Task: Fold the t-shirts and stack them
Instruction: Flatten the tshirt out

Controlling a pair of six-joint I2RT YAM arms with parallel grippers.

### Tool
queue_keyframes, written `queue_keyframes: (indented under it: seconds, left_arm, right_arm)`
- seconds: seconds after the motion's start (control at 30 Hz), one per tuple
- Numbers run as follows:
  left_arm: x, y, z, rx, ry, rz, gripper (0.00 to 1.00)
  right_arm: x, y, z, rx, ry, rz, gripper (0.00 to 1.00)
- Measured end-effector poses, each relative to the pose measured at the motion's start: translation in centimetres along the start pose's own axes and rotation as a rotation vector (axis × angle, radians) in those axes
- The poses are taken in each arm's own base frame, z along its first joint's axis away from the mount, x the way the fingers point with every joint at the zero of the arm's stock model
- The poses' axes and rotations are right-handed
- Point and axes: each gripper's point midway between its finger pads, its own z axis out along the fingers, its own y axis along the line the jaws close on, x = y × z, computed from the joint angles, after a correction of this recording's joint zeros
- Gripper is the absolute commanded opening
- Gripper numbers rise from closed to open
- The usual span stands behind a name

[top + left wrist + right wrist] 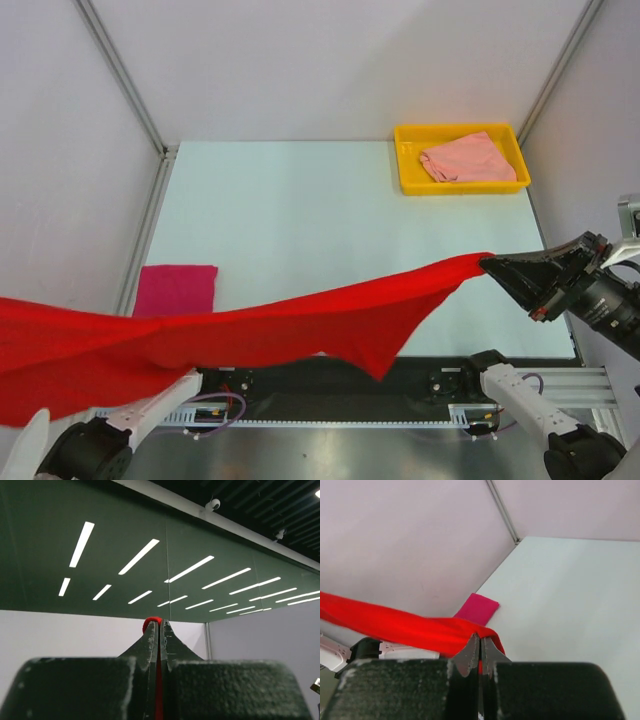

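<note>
The bright red t-shirt point(250, 330) hangs stretched in the air across the near side of the table, held at both ends. My right gripper point(497, 266) is shut on its right end; in the right wrist view the gripper point(481, 639) pinches the red cloth point(410, 627). My left gripper point(159, 625) is shut on a bit of the red cloth point(151, 622); it is out of the top view at the left. The magenta t-shirt point(176, 290) lies folded at the table's left edge and shows in the right wrist view point(477, 608). The salmon t-shirt point(466, 160) lies in the yellow tray point(408, 182).
The yellow tray stands at the far right corner of the pale table point(300, 220). White walls with metal posts point(120, 75) close in the left, back and right sides. The arm bases point(470, 385) sit along the near edge.
</note>
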Motion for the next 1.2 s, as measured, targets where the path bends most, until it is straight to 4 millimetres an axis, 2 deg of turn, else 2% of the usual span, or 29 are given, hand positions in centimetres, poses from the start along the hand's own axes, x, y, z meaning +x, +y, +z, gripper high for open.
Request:
queue_keyframes:
  seconds: [0.07,0.13,0.17,0.3,0.33,0.37,0.43,0.53,0.6,0.63,0.7,0.77,0.9,1.07,1.2]
  left_arm:
    - [0.2,0.1,0.4,0.008,-0.006,0.008,0.0]
    - [2.4,0.6,1.6,0.009,0.017,0.019,0.0]
    - [4.3,1.0,2.3,0.005,0.047,0.024,0.0]
    - [14.9,3.4,6.1,-0.025,0.231,0.045,0.0]
    - [18.2,4.1,6.9,-0.032,0.29,0.051,0.0]
    - [21.6,4.7,7.6,-0.034,0.351,0.061,0.0]
    - [27.2,5.7,8.1,-0.033,0.453,0.079,0.0]
    - [33.5,6.7,7.4,-0.031,0.594,0.1,0.0]
    - [35.1,6.9,6.6,-0.027,0.649,0.111,0.0]
    - [34.9,6.8,6.3,-0.021,0.652,0.116,0.0]
    - [33.3,6.3,6.0,-0.007,0.631,0.121,0.0]
    - [30.2,5.6,5.4,0.008,0.582,0.127,0.0]
    - [22.3,3.8,3.6,0.039,0.442,0.142,0.0]
    - [9.8,1.1,-0.2,0.076,0.194,0.171,0.0]
    - [3.5,-0.3,-2.2,0.111,0.05,0.17,0.0]
  right_arm:
    - [-0.2,-0.4,0.8,-0.001,-0.006,-0.002,0.0]
    - [0.1,-1.9,2.4,0.029,0.009,0.014,0.0]
    - [0.3,-2.8,3.4,0.052,0.029,0.028,0.0]
    - [1.1,-7.3,8.4,0.148,0.114,0.076,0.0]
    - [1.3,-8.3,9.4,0.175,0.134,0.084,0.0]
    - [1.5,-9.3,10.3,0.198,0.154,0.09,0.0]
    - [2.0,-11.1,11.8,0.249,0.191,0.096,0.0]
    - [1.8,-12.2,11.8,0.306,0.205,0.08,0.0]
    - [0.7,-11.6,10.8,0.319,0.175,0.049,0.0]
    - [-0.1,-11.1,10.1,0.316,0.146,0.03,0.0]
    - [-1.3,-9.6,8.7,0.293,0.094,-0.005,0.0]
    - [-2.0,-8.0,6.9,0.258,0.045,-0.04,0.0]
    - [-2.2,-4.7,3.1,0.172,-0.028,-0.11,0.0]
    - [-1.9,-0.9,-0.5,0.054,-0.087,-0.168,0.0]
    - [-1.9,1.4,-2.2,-0.016,-0.11,-0.177,0.0]
